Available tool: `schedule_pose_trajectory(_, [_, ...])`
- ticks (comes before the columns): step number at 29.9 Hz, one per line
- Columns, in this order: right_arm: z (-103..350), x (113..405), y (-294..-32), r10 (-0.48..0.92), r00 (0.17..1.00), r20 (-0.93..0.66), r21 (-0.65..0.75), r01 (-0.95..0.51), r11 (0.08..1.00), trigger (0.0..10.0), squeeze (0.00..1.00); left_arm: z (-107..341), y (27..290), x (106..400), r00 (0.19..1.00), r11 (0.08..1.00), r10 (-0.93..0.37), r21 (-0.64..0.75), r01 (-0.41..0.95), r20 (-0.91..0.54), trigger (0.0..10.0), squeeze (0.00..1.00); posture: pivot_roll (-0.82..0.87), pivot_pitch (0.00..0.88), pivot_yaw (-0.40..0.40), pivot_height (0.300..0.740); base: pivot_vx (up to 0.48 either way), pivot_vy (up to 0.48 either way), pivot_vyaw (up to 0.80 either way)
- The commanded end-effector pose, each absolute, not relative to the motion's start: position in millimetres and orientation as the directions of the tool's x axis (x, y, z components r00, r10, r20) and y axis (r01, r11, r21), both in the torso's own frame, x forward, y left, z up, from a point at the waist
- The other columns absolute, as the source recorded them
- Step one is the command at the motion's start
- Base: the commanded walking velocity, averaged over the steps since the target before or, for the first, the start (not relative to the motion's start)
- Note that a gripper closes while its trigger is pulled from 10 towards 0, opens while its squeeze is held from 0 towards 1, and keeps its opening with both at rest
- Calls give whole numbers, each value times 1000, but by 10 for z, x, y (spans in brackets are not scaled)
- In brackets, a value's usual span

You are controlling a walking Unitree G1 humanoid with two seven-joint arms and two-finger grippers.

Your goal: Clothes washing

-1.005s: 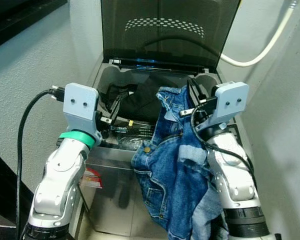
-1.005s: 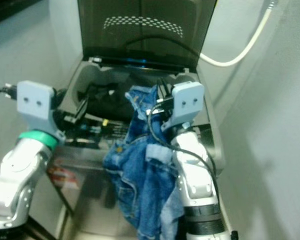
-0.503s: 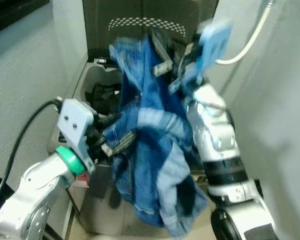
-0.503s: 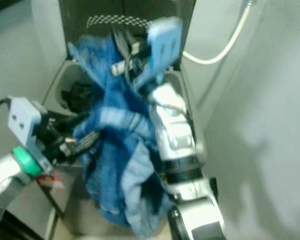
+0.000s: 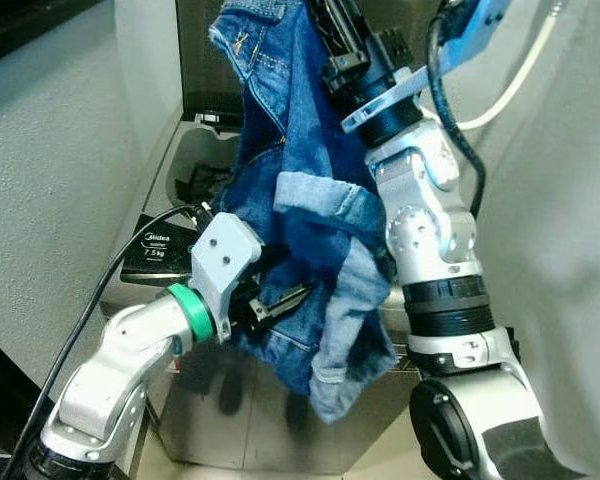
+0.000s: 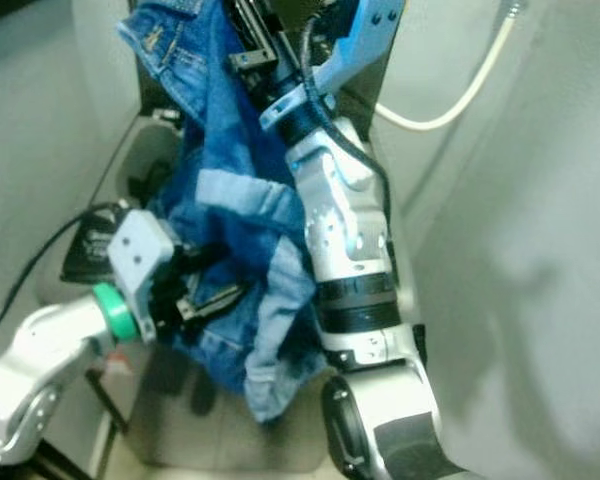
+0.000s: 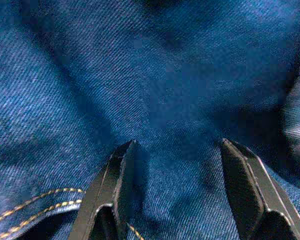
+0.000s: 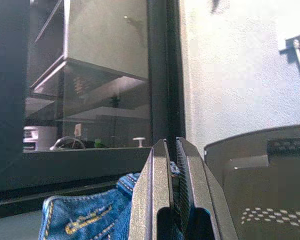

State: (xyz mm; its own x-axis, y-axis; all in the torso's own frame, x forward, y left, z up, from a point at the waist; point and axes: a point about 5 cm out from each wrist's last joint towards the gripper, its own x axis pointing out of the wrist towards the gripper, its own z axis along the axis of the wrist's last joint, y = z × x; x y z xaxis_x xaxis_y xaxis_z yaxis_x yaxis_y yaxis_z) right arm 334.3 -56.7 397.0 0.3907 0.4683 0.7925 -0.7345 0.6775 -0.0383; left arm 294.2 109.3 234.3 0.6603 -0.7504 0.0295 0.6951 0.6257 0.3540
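A pair of blue jeans (image 5: pixel 300 200) hangs in the air over the open top-load washing machine (image 5: pixel 175 165). My right gripper (image 5: pixel 325 20) is raised high and shut on the jeans' waistband (image 8: pixel 85 220). My left gripper (image 5: pixel 280 300) is lower, in front of the machine, open and pushed against the hanging denim (image 7: pixel 175 100), with cloth between its fingers (image 7: pixel 117 175). Dark clothes (image 5: pixel 195 185) lie inside the drum, mostly hidden behind the jeans.
The washer's dark lid (image 5: pixel 200 50) stands upright at the back. A white hose (image 5: pixel 510 80) runs along the right wall. Walls close in on both sides. A black cable (image 5: pixel 100 300) trails from my left wrist.
My right arm lifted the jeans from the washer's rim to high above it. My left gripper moved down and in against the hanging denim.
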Motion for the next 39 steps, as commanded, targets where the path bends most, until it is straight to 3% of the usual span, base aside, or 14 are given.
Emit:
schedule_pose_trajectory(1, [4167, 3251, -611, 441, 319, 839, -67, -743, 666, 10000, 0, 2189, 1168, 3088, 746, 684, -664, 366, 631, -47, 10000, 0, 119, 44, -29, 740, 0, 0, 0])
schedule_pose_trajectory(9, [4094, 3334, -674, 421, 367, 829, -35, -718, 695, 10000, 0, 2102, 1222, 3236, 822, 772, -560, 297, 562, -100, 10000, 0, 114, 47, -21, 740, 0, 0, 0])
schedule_pose_trajectory(10, [4087, 3337, -675, 421, 370, 828, -34, -716, 697, 10000, 0, 2071, 1211, 3226, 813, 767, -572, 279, 578, -111, 8980, 0, 113, 49, -20, 740, 0, 0, 0])
schedule_pose_trajectory(11, [4087, 3337, -675, 421, 370, 828, -34, -716, 697, 10000, 0, 2071, 1211, 3226, 813, 767, -572, 279, 578, -111, 8980, 0, 113, 49, -20, 740, 0, 0, 0])
schedule_pose_trajectory(12, [4080, 3338, -676, 421, 373, 827, -34, -714, 699, 10000, 0, 2036, 1191, 3206, 801, 758, -586, 268, 594, -118, 6706, 0, 114, 54, -19, 740, 0, 0, 0])
schedule_pose_trajectory(13, [4080, 3338, -676, 421, 373, 827, -34, -714, 699, 10000, 0, 2036, 1191, 3206, 801, 758, -586, 268, 594, -118, 6706, 0, 114, 54, -19, 740, 0, 0, 0])
schedule_pose_trajectory(14, [4079, 3338, -678, 422, 373, 826, -34, -714, 699, 10000, 0, 2024, 1183, 3201, 799, 755, -590, 269, 598, -118, 4745, 0, 114, 55, -19, 740, 0, 0, 0])
schedule_pose_trajectory(15, [4078, 3339, -681, 422, 374, 826, -33, -715, 699, 10000, 0, 2016, 1177, 3210, 801, 758, -588, 267, 595, -113, 4078, 0, 114, 57, -19, 740, 0, 0, 0])
schedule_pose_trajectory(16, [4078, 3341, -685, 421, 376, 826, -31, -714, 699, 10000, 0, 2017, 1175, 3219, 804, 761, -585, 272, 589, -107, 0, 0, 115, 58, -19, 740, 0, 0, 0])
schedule_pose_trajectory(29, [4077, 3347, -707, 412, 380, 828, -28, -706, 708, 10000, 0, 2100, 1185, 3281, 833, 784, -550, 303, 542, -66, 0, 0, 113, 63, -15, 740, 0, 0, 0])
schedule_pose_trajectory(35, [4043, 3331, -720, 421, 381, 823, -47, -693, 719, 10000, 0, 2291, 1351, 3461, 905, 827, -425, 419, 375, 28, 0, 0, 109, 69, -12, 740, 0, 0, 0])
schedule_pose_trajectory(36, [4016, 3326, -729, 430, 383, 818, -65, -681, 730, 10000, 0, 2423, 1481, 3568, 936, 838, -341, 480, 260, 88, 0, 0, 104, 74, -8, 740, 0, 0, 0])
schedule_pose_trajectory(38, [4016, 3326, -729, 430, 383, 818, -65, -681, 730, 10000, 0, 2423, 1481, 3568, 936, 838, -341, 480, 260, 88, 0, 0, 104, 74, -8, 740, 0, 0, 0])
schedule_pose_trajectory(39, [3990, 3320, -739, 439, 384, 812, -85, -667, 740, 10000, 0, 2577, 1615, 3669, 951, 825, -269, 546, 147, 151, 0, 0, 98, 81, -4, 740, 0, 0, 0])
